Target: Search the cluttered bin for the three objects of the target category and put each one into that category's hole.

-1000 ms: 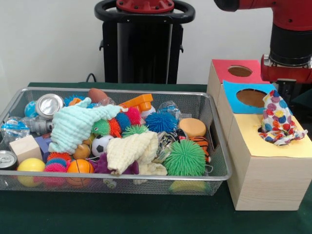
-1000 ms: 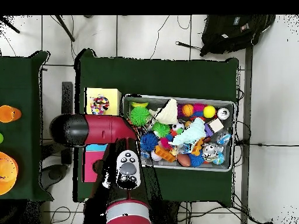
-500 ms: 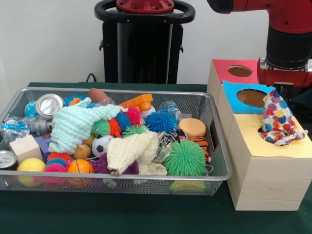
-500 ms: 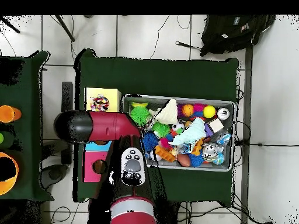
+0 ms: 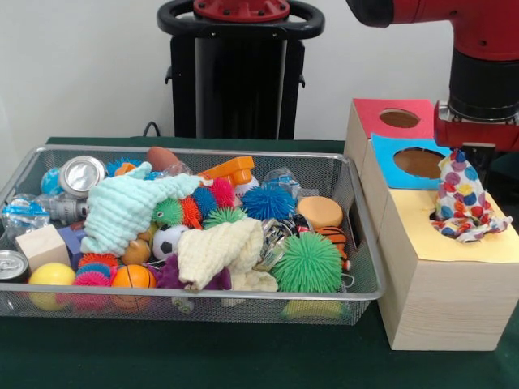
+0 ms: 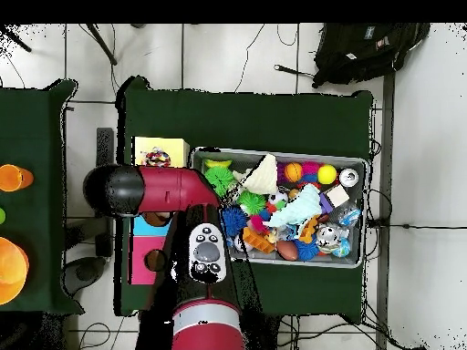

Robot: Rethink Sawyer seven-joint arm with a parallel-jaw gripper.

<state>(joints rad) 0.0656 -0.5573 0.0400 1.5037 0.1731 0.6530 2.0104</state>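
**Cloth on the yellow hole, arm behind it**

Clutter fills the wire mesh bin [image 5: 357, 235] on the dark green desk [image 5: 203, 356]: a mint green knitted cloth [image 5: 122, 209], a cream knitted cloth [image 5: 217, 251], a big green spiky ball [image 5: 308, 262], a blue spiky ball [image 5: 267, 202], a small soccer ball [image 5: 168, 240], an orange basketball toy [image 5: 133, 277], a yellow ball [image 5: 51, 275], a plain wooden block [image 5: 40, 245] and silver cans [image 5: 81, 174] at the left end. Just beside the bin, to its right in the front view, stands the wooden box [image 5: 438, 300] with three coloured tops: red [image 5: 373, 113], blue [image 5: 389, 158] and yellow [image 5: 454, 239], the first two each with a round hole.

The white cloth with coloured dots [image 5: 461, 198] sits on the yellow top, bunched and standing up, its long axis nearly vertical and the lower end spread out on the yellow sheet. The red and black arm [image 5: 482, 73] hangs just behind it; the cloth's upper tip reaches the arm's lower end. The tool is hidden behind the cloth, so I cannot tell if it is open or closed. In the overhead view the arm covers most of the box, and only a part of the cloth [image 6: 157, 159] shows.
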